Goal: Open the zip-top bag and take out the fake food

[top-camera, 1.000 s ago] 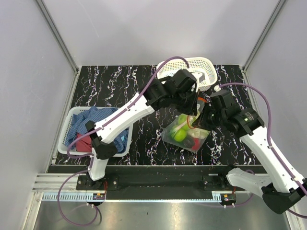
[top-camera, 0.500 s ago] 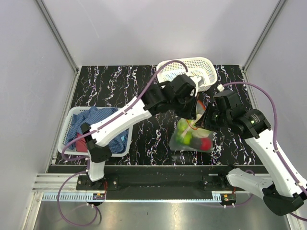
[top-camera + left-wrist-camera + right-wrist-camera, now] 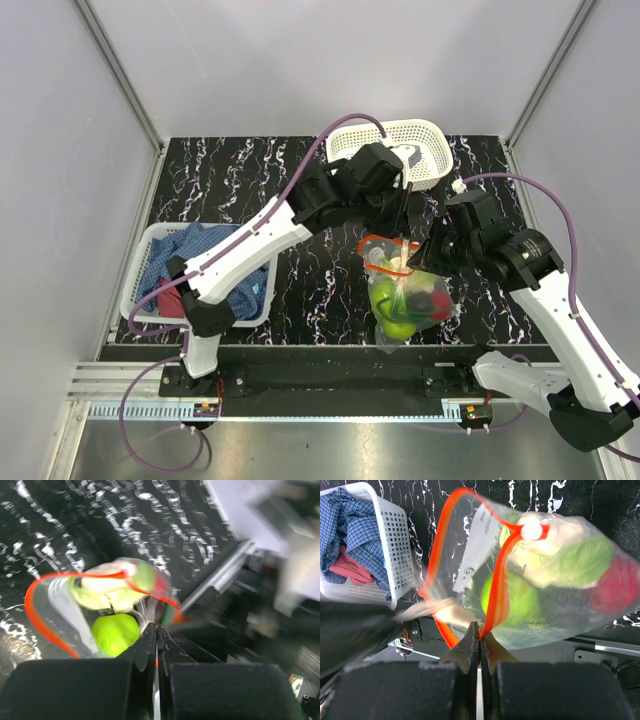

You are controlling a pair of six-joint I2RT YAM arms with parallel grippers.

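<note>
The zip-top bag (image 3: 408,300) hangs from my right gripper, above the table near its front edge, its orange-red zip strip (image 3: 380,243) spread into an open loop. My left gripper (image 3: 407,230) is shut on a white stalk that reaches down into the bag. My right gripper (image 3: 424,254) is shut on the zip strip (image 3: 492,605) of one lip of the mouth. The fake food sits inside: a lime-green fruit (image 3: 515,605), a pale cabbage piece (image 3: 555,535) and a red piece (image 3: 620,587). The left wrist view shows the open mouth (image 3: 37,610), a lime fruit (image 3: 115,632) and the cabbage piece (image 3: 107,592).
A white perforated basket (image 3: 135,290) with blue and red cloths stands at the left, also in the right wrist view (image 3: 395,540). A second white basket (image 3: 432,135) stands at the back behind the left arm. Grey walls close in the table.
The bag has swung from hanging slanted above the table to hanging upright, nearer the front edge. Its mouth has been pulled apart into an open loop. Both grippers kept their hold.
</note>
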